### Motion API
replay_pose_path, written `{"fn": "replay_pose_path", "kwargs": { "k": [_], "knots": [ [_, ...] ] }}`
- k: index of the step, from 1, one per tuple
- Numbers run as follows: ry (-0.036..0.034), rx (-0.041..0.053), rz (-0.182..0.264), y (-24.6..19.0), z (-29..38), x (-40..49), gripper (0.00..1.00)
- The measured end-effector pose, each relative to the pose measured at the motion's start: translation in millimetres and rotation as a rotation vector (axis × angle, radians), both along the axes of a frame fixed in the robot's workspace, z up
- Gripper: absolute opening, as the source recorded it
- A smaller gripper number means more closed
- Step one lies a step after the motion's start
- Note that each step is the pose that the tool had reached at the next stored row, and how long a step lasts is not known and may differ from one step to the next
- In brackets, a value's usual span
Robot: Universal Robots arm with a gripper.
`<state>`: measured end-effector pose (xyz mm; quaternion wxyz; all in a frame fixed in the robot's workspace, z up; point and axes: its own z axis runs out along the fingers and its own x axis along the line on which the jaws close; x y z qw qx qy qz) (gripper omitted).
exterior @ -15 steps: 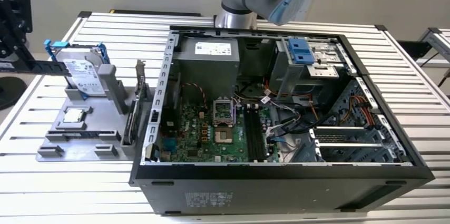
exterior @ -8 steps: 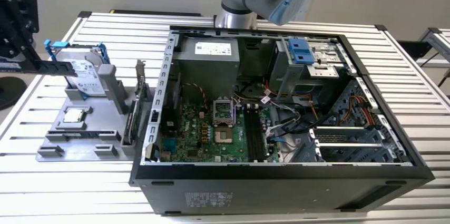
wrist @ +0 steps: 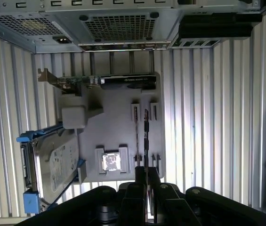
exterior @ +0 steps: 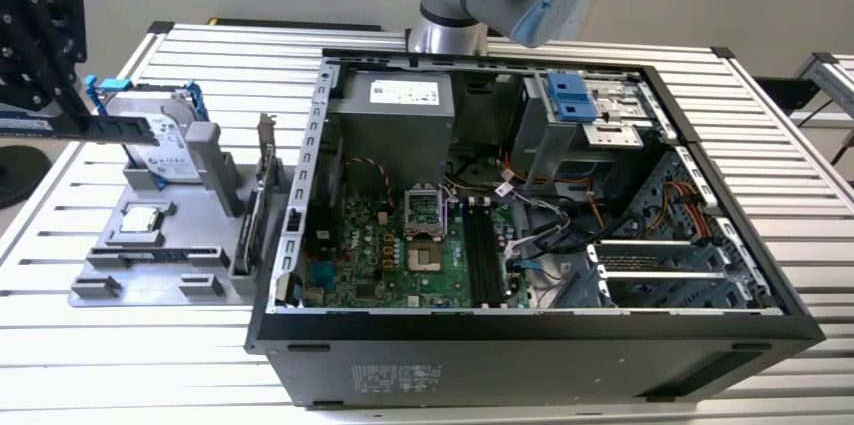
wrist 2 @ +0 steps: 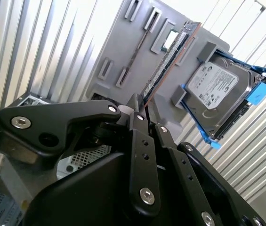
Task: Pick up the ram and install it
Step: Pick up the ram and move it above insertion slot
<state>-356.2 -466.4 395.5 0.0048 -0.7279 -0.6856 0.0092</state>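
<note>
Second wrist view: the ram (wrist 2: pixel 170 56) is clamped edge-on between the fingers of the end effector (wrist 2: pixel 144 106), above the grey parts tray (wrist 2: pixel 117 43) on the tabletop (wrist 2: pixel 29 47). Pick-up is judged done. In the exterior view, 2 motherboard slots (exterior: pixel 478 245) inside the computer case (exterior: pixel 534 345) are seen unfilled, so installation is left.

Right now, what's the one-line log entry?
gripper shut on ram | ram above tray, near hard drive | not yet in case

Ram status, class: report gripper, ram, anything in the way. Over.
Gripper shut on ram. Ram held over grey tray, near hard drive. Not yet in open case.
</note>
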Motion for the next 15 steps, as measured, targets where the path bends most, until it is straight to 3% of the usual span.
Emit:
{"fn": "replay_pose_path", "kwargs": {
  "k": [15],
  "knots": [
    [0.0000, 0.0000, 0.000, 0.2, 0.0, 14.6, 0.00]
  ]
}}
